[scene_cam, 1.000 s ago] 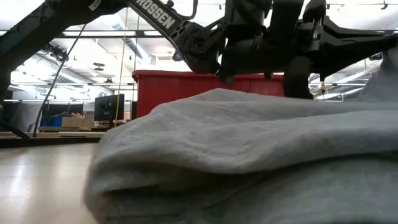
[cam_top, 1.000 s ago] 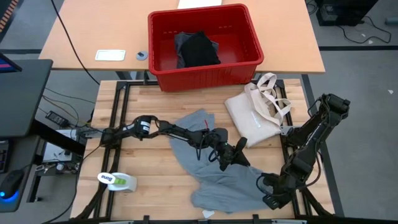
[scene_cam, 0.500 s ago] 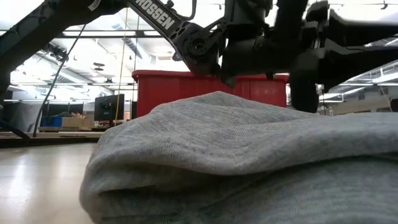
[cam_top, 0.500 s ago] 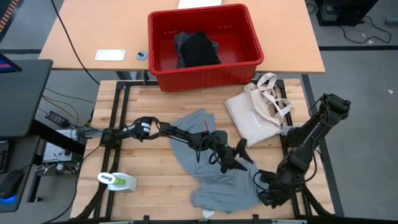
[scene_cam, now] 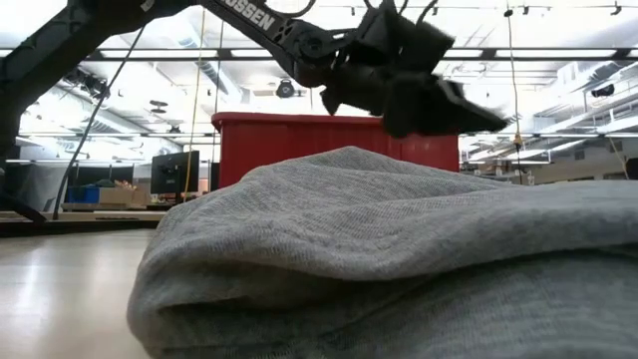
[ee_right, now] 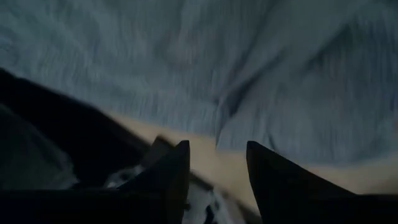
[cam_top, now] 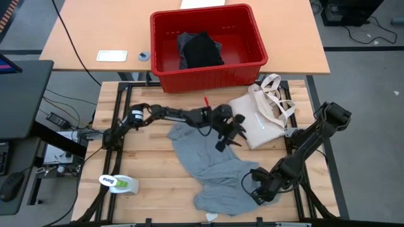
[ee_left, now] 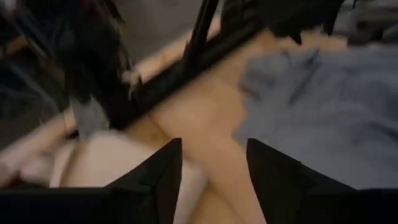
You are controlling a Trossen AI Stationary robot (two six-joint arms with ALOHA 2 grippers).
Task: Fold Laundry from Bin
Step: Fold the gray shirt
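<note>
A light grey T-shirt lies crumpled on the wooden table; in the low view it is a grey heap. My left gripper hangs open above the table between the shirt's far edge and the cream tote bag, and nothing shows between its fingers. My right gripper stands open at the shirt's near right edge, with bare wood between its fingers. The red bin stands on the far table, with a black garment lying in it.
A white and green object lies near the table's near left corner. On the far table, left of the bin, are a white card and a small round thing. Bare wood shows left of the shirt.
My left gripper has opened, let go of the shirt and swung toward the far edge and the tote bag. My right gripper has sunk and gone left toward the shirt's near right edge. The shirt's raised fold has dropped back onto the heap.
</note>
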